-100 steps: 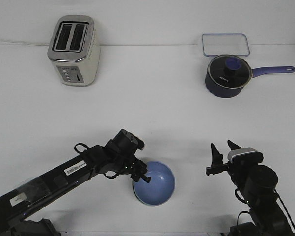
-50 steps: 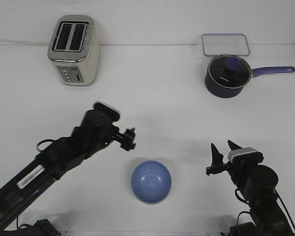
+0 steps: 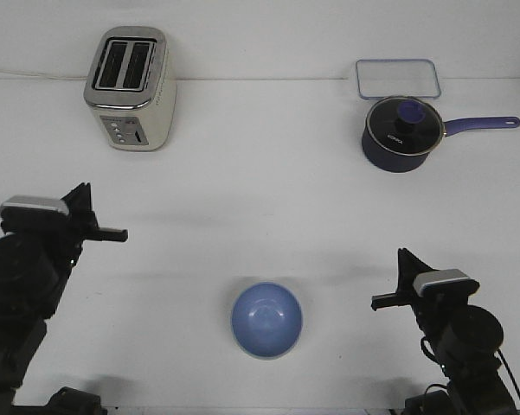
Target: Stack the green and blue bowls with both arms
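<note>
A: Where is the glossy periwinkle-blue round bowl (image 3: 267, 319)?

B: Upright on the white tabletop (image 3: 268, 199), near the front edge between the arms; nothing visible inside it. No green bowl can be seen.

A: And the pincers?

B: The left pincer (image 3: 112, 233) and right pincer (image 3: 382, 302) hold nothing; how far they're parted is unclear. The right is nearer.

Left gripper (image 3: 112, 233) raised at far left, fingers pointing inward. Right gripper (image 3: 389, 298) raised, pointing inward. Both empty.
</note>
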You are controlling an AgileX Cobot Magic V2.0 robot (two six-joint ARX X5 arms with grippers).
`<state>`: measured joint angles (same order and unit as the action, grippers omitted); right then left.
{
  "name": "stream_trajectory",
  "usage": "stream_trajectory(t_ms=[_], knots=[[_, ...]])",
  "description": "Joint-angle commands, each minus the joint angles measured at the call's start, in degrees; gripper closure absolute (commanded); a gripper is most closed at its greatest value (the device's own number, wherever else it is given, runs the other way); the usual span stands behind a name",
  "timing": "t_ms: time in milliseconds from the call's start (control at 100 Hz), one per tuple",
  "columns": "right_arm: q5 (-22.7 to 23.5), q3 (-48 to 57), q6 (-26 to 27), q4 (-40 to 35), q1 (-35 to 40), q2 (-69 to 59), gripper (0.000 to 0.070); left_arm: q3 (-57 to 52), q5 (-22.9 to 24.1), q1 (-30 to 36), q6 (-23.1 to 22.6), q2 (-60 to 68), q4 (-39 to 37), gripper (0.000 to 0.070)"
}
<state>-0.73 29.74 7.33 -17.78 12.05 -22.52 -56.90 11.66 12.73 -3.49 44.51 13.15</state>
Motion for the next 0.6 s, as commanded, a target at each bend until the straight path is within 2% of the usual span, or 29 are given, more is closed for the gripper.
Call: stream_trajectory(t_ms=[0, 120, 230, 590], knots=[[-2.5, 0.2, -0.2, 0.0, 0.1, 2.8, 0.0700, 8.6, -0.1, -1.1, -2.1, -6.1, -6.7, 0.0688], [-7.2, -0.1, -3.2, -0.8, 0.1, 8.4, 0.0700, 24.5, -0.2, -2.4, -1.7, -18.9, -17.4, 0.0689], [-7.3, -0.1, -5.7, -0.6, 0.1, 10.7, 0.0700, 32.9, -0.2, -2.4, -1.4, -26.7, -19.7, 0.0688], [-7.3, -0.1, -5.7, -0.6, 0.1, 10.9, 0.0700, 34.9, -0.2, -2.4, 1.2, -30.2, -19.2, 0.0686]])
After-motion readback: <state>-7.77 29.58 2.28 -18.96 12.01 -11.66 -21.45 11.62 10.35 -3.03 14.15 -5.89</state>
